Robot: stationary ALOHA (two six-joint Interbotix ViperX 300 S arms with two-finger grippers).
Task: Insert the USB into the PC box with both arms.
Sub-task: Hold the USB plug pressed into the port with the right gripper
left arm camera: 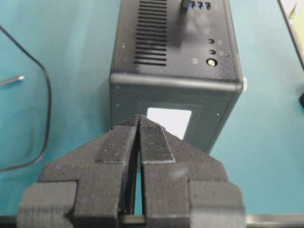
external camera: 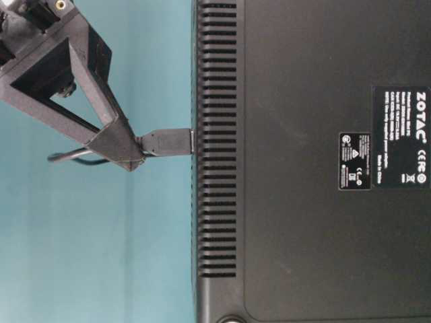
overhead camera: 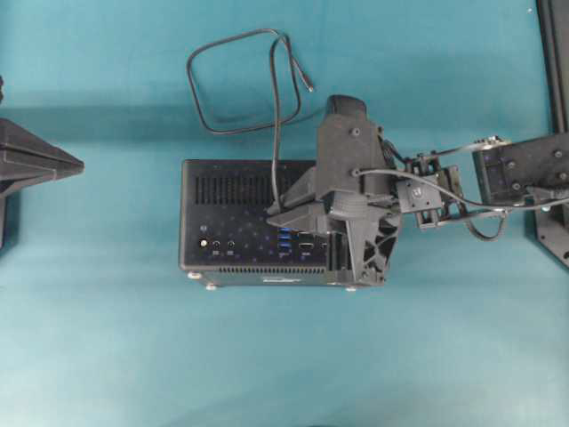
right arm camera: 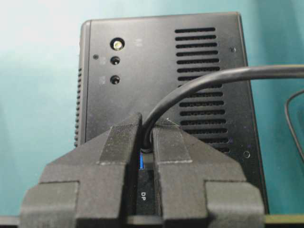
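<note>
Two tools in play: my right tool [right arm camera: 145, 137] was clenched on the USB [external camera: 167, 142] plug, plug tip touching the ported face of the PC box [overhead camera: 233, 200] beside the blue ports [overhead camera: 284, 240]. My left tool [left arm camera: 139, 142] hung pinched together, holding nothing, just off the box's end. Judged best: keep the plug square, push straight, brace the box with the left. Teal table [overhead camera: 107, 356] bare around; slack cable looped behind.

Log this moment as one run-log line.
right end effector: shut on USB | plug at PC box | left end effector: shut, empty
</note>
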